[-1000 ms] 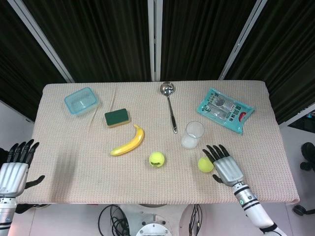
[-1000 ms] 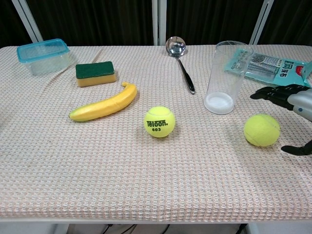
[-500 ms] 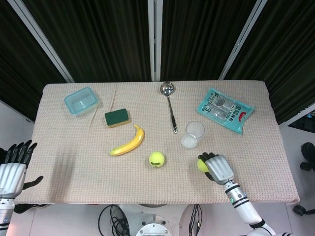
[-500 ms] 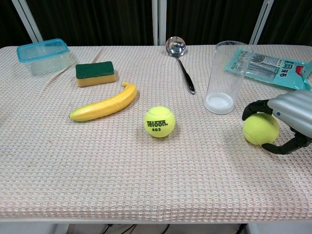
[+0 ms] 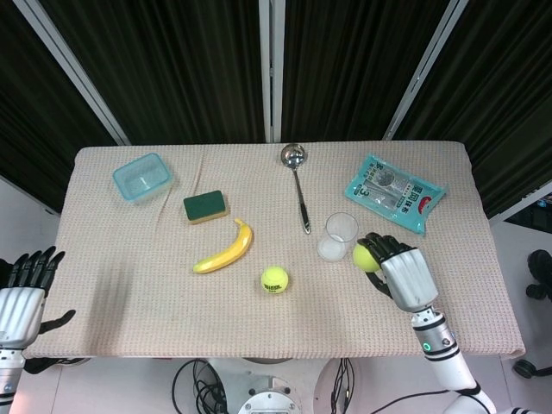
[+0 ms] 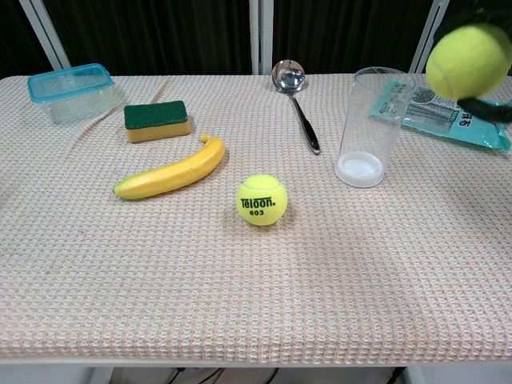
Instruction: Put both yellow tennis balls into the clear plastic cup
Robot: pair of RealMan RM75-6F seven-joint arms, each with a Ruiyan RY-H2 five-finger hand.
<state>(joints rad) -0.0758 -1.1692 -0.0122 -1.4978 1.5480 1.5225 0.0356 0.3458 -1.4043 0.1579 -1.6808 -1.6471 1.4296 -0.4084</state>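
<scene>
Two yellow tennis balls show; one (image 6: 262, 200), printed "Teloon 603", lies on the counter (image 5: 129, 276) near the banana (image 6: 171, 170); the other (image 5: 366, 256) is lifted, gripped in the right hand's (image 5: 401, 274) curled fingers (image 5: 385, 245) just beside the upright clear plastic cup (image 6: 370, 126); the left hand (image 5: 21, 291) hangs off the counter's edge, fingers apart, holding nothing; a steel ladle (image 5: 297, 190) and teal packet (image 5: 395, 193) lie behind the cup.

Yellow tennis balls (image 6: 262, 200) — beige waffle-weave tablecloth (image 6: 240, 304)
</scene>
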